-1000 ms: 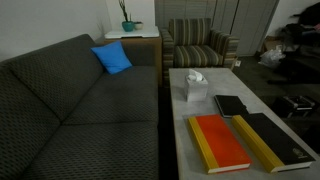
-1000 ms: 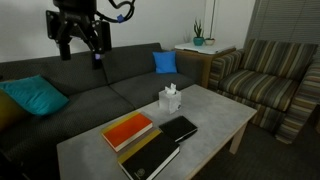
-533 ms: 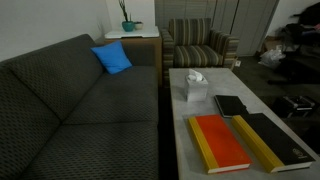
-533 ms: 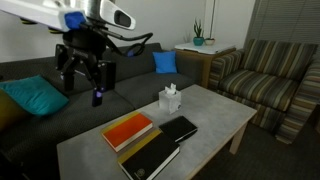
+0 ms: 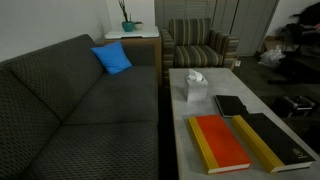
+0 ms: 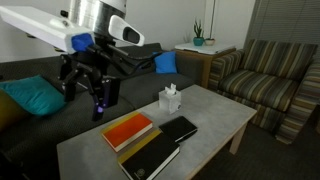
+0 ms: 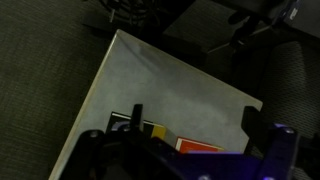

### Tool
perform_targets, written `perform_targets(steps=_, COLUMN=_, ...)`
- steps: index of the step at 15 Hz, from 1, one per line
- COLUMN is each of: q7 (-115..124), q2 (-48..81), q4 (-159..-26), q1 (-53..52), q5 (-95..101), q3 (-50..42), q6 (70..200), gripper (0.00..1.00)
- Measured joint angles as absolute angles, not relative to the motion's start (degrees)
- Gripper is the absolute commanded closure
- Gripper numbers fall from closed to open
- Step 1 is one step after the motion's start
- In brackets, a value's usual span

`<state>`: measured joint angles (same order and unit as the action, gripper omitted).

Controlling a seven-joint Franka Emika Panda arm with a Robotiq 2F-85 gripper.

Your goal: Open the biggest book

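Note:
The biggest book, black with a yellow long edge, lies flat at the near end of the grey table in both exterior views (image 5: 274, 143) (image 6: 151, 158). The red-orange book (image 5: 220, 142) (image 6: 128, 130) lies beside it, and the smaller black book (image 5: 230, 105) (image 6: 181, 128) lies just beyond. My gripper (image 6: 91, 97) hangs open and empty in the air over the sofa-side edge of the table, above and beside the red-orange book. In the wrist view my open fingers (image 7: 195, 116) frame the table, with a black-and-yellow corner of the biggest book (image 7: 150, 130) and a strip of the red-orange book (image 7: 200, 147) low in the picture.
A white tissue box (image 5: 194, 86) (image 6: 170, 98) stands mid-table. A dark grey sofa (image 5: 70, 110) with a blue cushion (image 5: 112, 58) runs along the table. A striped armchair (image 5: 200, 45) and a side table with a plant (image 5: 130, 30) stand beyond.
My arm has come down and moved from above the sofa back towards the table and the books. The books and tissue box have not moved.

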<state>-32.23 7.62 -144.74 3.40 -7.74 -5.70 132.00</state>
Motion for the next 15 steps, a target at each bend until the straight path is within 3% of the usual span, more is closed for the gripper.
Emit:
perform_targets(steps=8, q7=-32.44, q2=9.22, q4=-143.98, q1=3.41, q5=-6.10, q3=-4.68, q6=134.50, gripper=0.00)
perform_targets(steps=15, q7=-35.19, q2=27.18, q4=-130.79, q1=7.56, q5=-6.21, q3=-4.23, q6=136.18, gripper=0.00)
